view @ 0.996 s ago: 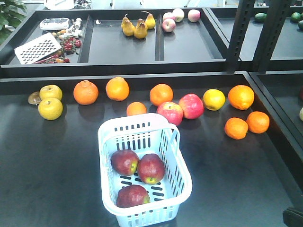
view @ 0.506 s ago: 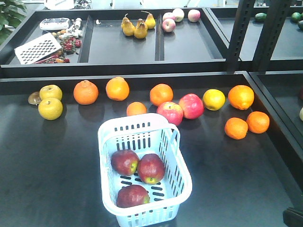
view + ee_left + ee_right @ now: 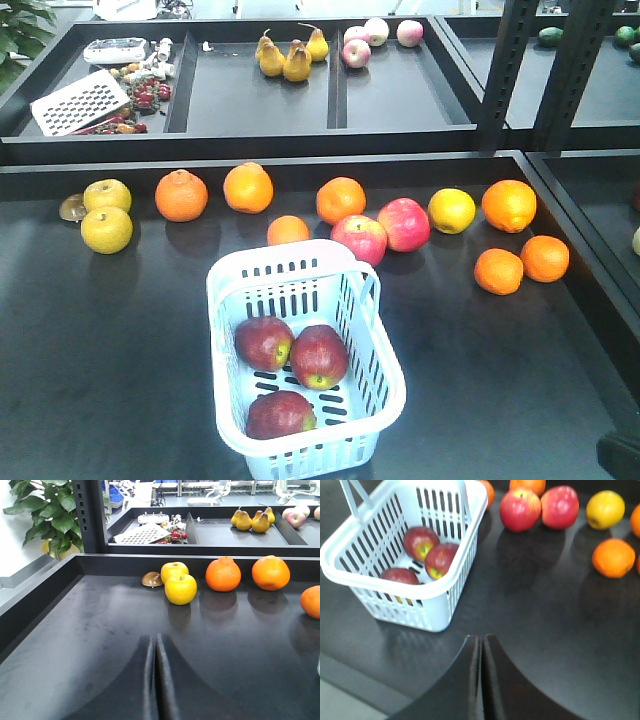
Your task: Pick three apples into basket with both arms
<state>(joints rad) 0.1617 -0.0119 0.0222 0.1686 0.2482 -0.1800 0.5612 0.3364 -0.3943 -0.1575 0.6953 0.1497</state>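
Note:
Three dark red apples lie inside the pale blue basket [image 3: 380,330]: one at the left [image 3: 263,342], one at the right [image 3: 319,356] and one nearest the front [image 3: 280,415]. The right wrist view shows the same basket [image 3: 465,555] with the apples [image 3: 441,560] in it, up and to the left of my right gripper [image 3: 481,641]. That gripper is shut with nothing in it, over bare black surface. My left gripper [image 3: 154,641] is shut too and holds nothing, well short of a yellow fruit [image 3: 180,589]. Only a bit of my right arm appears in the front view, at the bottom right corner.
Behind the basket lie two brighter red apples [image 3: 359,238] [image 3: 404,223], several oranges [image 3: 181,195] and yellow fruits [image 3: 106,229] along the black table's raised back wall [image 3: 300,168]. Trays beyond hold pears [image 3: 285,60] and small pale apples [image 3: 356,52]. Dark uprights [image 3: 510,70] stand at the right.

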